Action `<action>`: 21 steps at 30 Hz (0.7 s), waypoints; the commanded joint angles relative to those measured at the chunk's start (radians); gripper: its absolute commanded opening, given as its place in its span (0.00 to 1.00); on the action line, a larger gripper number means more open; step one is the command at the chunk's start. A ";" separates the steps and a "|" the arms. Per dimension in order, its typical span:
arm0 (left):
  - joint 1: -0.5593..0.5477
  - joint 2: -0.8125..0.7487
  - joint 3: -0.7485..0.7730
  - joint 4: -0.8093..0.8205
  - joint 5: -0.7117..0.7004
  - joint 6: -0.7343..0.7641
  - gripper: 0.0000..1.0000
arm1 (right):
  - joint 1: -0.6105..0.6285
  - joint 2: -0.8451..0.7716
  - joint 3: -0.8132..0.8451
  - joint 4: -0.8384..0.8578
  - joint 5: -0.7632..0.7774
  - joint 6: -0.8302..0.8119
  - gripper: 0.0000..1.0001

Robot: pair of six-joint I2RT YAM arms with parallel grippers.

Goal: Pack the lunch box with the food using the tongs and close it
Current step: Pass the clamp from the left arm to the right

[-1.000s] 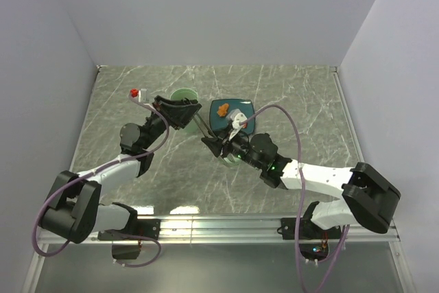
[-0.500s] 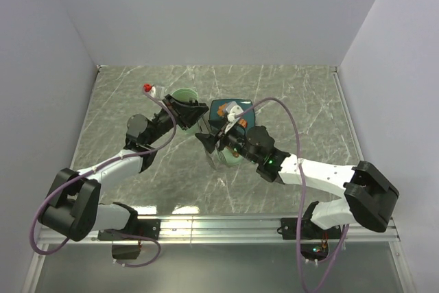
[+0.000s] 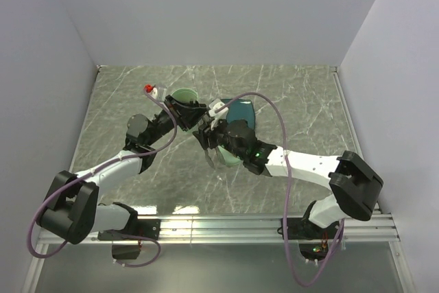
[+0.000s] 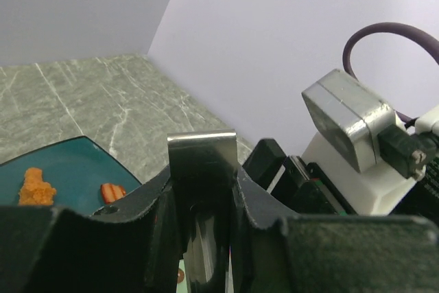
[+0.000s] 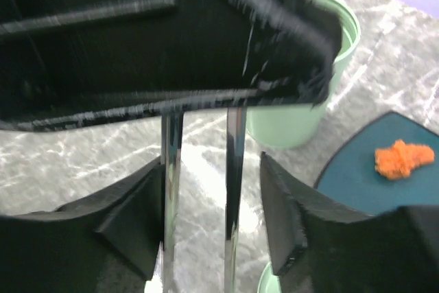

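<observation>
1. Since the earlier frames the right arm has swung leftward across the middle of the top view, so its wrist now hides part of the dark teal plate [image 3: 244,110]. The left arm has moved its wrist slightly to the right.
2. The two grippers now meet just left of centre in the top view, around the tongs [image 3: 208,147].
3. The left gripper [image 3: 194,116] is clamped on the tongs. In the left wrist view its black fingers [image 4: 156,219] press on both sides of the flat folded metal end [image 4: 202,162] at centre frame.
4. The right gripper [image 5: 213,228] has its fingers apart. In the right wrist view the two thin shiny arms of the tongs [image 5: 234,190] run down between them. The frames are too blurred to show whether the pads touch the metal.
5. The lunch box [image 5: 302,101], a pale mint-green cup, stands upright on the marble table [image 3: 309,94] in the upper right of the right wrist view, partly behind the left gripper. In the top view only its rim [image 3: 182,93] shows.
6. A mint-green lid edge [image 3: 230,159] peeks out under the right wrist, below the plate.
7. On the plate lie a fried orange chunk [image 4: 36,186] and a red-orange sausage piece [image 4: 113,191], at the lower left of the left wrist view.
</observation>
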 commanded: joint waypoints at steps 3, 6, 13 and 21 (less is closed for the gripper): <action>-0.006 -0.036 0.024 0.031 -0.015 0.033 0.16 | 0.039 -0.006 0.065 -0.063 0.131 -0.020 0.48; -0.009 -0.038 0.024 0.024 -0.019 0.042 0.15 | 0.057 -0.002 0.069 -0.072 0.171 -0.032 0.39; -0.014 -0.035 0.019 0.030 -0.015 0.064 0.39 | 0.076 0.011 0.094 -0.086 0.217 -0.044 0.27; -0.015 -0.102 0.022 -0.106 -0.090 0.124 0.99 | 0.071 0.058 0.118 -0.058 0.329 -0.081 0.28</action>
